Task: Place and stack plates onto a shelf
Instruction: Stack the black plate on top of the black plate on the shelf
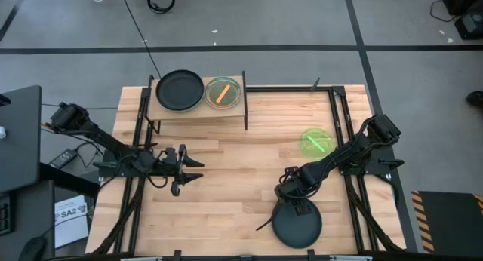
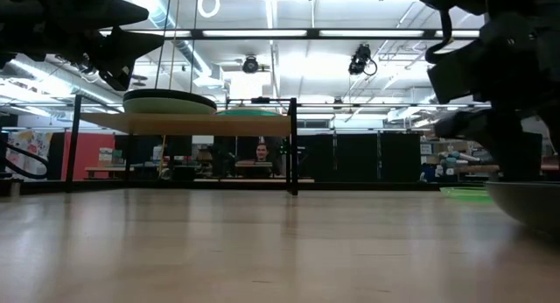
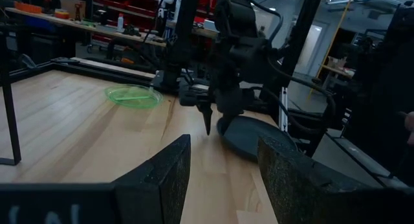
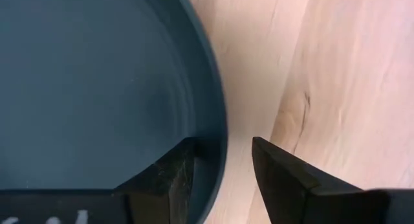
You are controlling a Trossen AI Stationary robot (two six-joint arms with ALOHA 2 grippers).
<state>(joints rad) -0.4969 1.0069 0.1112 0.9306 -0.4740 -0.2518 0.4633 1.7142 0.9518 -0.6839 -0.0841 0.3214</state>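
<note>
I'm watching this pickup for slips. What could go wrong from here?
1. The right gripper straddles only the thin rim of the dark round plate, so a shallow pinch may slip.
2. That plate lies at the table's near edge; a nudge might push it off.

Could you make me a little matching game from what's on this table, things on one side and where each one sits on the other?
Things:
1. black plate
2. dark plate
3. bright green plate
4. left tool

Places or states:
A. lying alone on the bare tabletop, on the right half
B. on the raised shelf, at its left end
C. open and empty, over the table's left side
D. at the table's near edge, its rim between the fingers of the right tool

Pairs: 1-B, 2-D, 3-A, 4-C
</note>
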